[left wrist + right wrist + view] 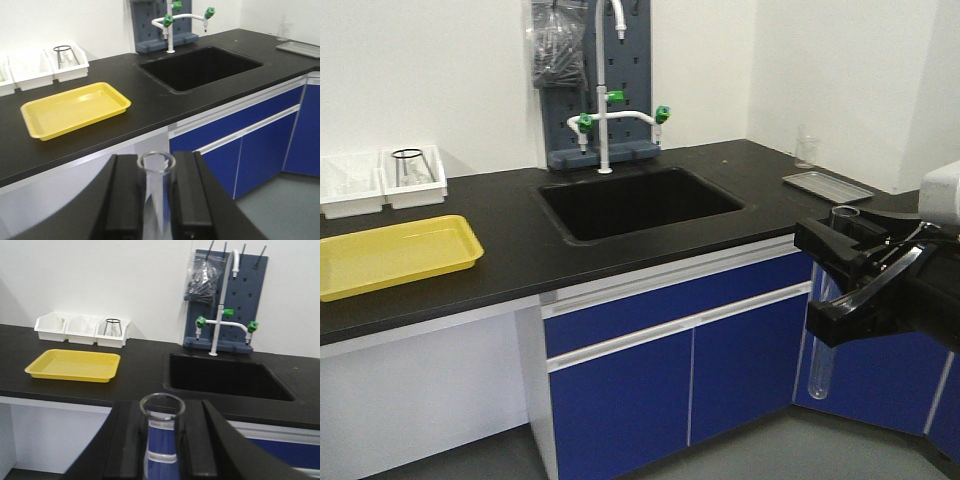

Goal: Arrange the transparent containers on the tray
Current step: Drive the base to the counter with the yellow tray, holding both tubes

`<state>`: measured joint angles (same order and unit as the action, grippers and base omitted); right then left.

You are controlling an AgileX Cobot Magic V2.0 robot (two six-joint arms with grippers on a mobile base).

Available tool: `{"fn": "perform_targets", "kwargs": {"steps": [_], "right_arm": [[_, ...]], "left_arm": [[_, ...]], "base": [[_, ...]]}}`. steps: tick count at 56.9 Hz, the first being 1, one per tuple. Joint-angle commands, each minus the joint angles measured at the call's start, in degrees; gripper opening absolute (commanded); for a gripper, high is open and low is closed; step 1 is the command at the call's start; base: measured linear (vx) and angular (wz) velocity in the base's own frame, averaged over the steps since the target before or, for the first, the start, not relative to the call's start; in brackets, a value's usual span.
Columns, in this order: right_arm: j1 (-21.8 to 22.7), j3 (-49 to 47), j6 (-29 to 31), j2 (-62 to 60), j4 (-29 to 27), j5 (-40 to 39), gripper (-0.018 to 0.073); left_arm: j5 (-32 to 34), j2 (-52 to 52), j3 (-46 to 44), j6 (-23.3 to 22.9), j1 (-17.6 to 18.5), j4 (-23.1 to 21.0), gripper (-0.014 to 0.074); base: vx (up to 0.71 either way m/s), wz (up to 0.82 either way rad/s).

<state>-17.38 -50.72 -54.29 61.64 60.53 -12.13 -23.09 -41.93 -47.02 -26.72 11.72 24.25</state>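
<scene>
at lower centre of each wrist view: left gripper (156,212) clamped on first test tube (156,172); right gripper (162,455) clamped on second test tube (162,417). yellow tray (75,107), left of frame, holds neither. you lay each tube flat, gently, inside the rim.

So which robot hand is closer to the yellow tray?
Left, probably. The left gripper sits just across the counter edge from the yellow tray; the right gripper hangs farther off, in front of the sink.

Tray (390,255) was yellow, counter (510,215) black, cabinets (620,390) blue, bins (420,190) white, tap knobs (663,113) green. Left tube (155,205) and right tube (161,450) were clear. Left gripper (156,175) and right gripper (162,412) were black.
</scene>
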Motion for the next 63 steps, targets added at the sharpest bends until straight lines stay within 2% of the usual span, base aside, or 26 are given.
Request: {"fn": "perform_targets", "kwargs": {"steps": [1, 43, 63], "right_arm": [[0.1, -1.7, 0.1, -1.0, -0.4, -2.2, -0.0013], [0.1, -1.7, 0.1, -1.0, -0.4, -2.2, -0.0013], [0.1, -1.7, 0.1, -1.0, -0.4, -2.2, -0.0013]], "left_arm": [[4.2, 0.0, -1.7, 0.0, 0.2, 0.3, -0.0003], [4.2, 0.0, -1.7, 0.0, 0.2, 0.3, -0.0003], [4.2, 0.0, -1.7, 0.0, 0.2, 0.3, -0.0003]], "base": [[0.01, 0.24], [0.13, 0.37], [0.24, 0.19]]}}
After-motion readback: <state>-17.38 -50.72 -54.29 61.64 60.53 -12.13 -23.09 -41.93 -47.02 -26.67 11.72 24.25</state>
